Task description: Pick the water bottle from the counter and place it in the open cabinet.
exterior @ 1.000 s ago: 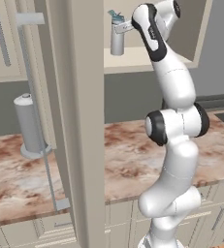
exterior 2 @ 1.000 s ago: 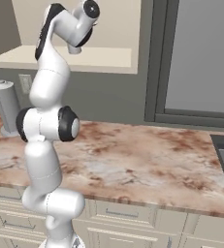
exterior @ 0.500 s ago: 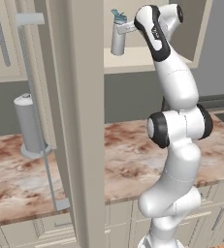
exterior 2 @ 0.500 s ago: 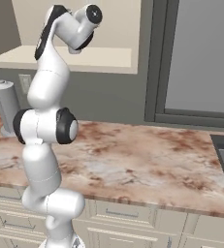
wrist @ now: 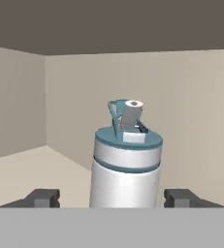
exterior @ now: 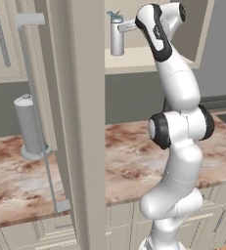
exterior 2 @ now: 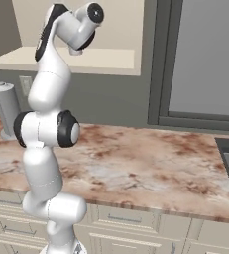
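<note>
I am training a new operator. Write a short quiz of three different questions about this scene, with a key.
1. True or false: the water bottle stands upright on the shelf of the open cabinet.
2. Which describes the gripper fingers?
A. pressed on the bottle
B. spread, a gap at each side of the bottle
C. shut above the cap
3. Fill in: the taller grey cylinder stands on the ____.

Key: 1 true; 2 B; 3 counter.
</note>
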